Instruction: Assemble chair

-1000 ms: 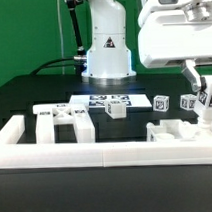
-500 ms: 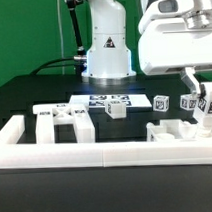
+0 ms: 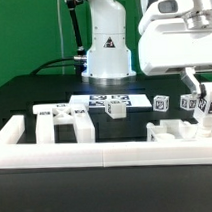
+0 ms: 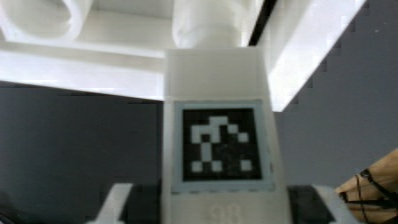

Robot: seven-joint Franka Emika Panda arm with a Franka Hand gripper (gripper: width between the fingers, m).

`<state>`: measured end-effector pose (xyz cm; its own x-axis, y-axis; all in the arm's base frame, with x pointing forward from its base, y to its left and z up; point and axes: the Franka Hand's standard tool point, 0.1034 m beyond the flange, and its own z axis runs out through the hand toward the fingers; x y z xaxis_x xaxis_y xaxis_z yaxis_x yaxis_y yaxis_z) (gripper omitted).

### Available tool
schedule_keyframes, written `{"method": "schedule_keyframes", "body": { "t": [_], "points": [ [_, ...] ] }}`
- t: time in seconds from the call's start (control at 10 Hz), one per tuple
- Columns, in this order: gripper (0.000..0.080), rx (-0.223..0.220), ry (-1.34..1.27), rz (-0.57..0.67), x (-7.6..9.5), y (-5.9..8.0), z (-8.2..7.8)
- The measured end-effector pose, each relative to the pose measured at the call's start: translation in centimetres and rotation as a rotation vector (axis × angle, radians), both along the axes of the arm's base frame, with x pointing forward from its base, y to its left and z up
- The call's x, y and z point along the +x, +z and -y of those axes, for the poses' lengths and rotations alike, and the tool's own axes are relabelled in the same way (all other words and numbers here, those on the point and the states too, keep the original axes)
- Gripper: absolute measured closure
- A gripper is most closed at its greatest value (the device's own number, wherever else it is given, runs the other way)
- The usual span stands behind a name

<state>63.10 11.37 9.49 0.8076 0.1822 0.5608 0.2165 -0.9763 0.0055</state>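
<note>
My gripper hangs low at the exterior view's right, over the chair parts there. In the wrist view the gripper is shut on a long white chair bar with a black-and-white tag; the fingers press both its sides. The bar points down toward a white chair part on the dark table. Other chair parts lie loose: a flat piece at the left, a small block in the middle, a tagged cube, tagged blocks and a flat part at the right.
A long white border rail runs along the table's front, with a raised end at the left. The marker board lies flat behind the middle block. The robot's base stands at the back.
The gripper with the bar has shifted slightly down since one second ago. The loose parts have not moved.
</note>
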Motion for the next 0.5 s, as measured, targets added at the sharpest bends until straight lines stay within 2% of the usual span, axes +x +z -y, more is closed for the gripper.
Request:
{"method": "schedule_keyframes", "body": {
  "t": [0.5],
  "points": [
    [0.0505, 0.002, 0.005, -0.010, 0.71, -0.15, -0.40]
  ]
}}
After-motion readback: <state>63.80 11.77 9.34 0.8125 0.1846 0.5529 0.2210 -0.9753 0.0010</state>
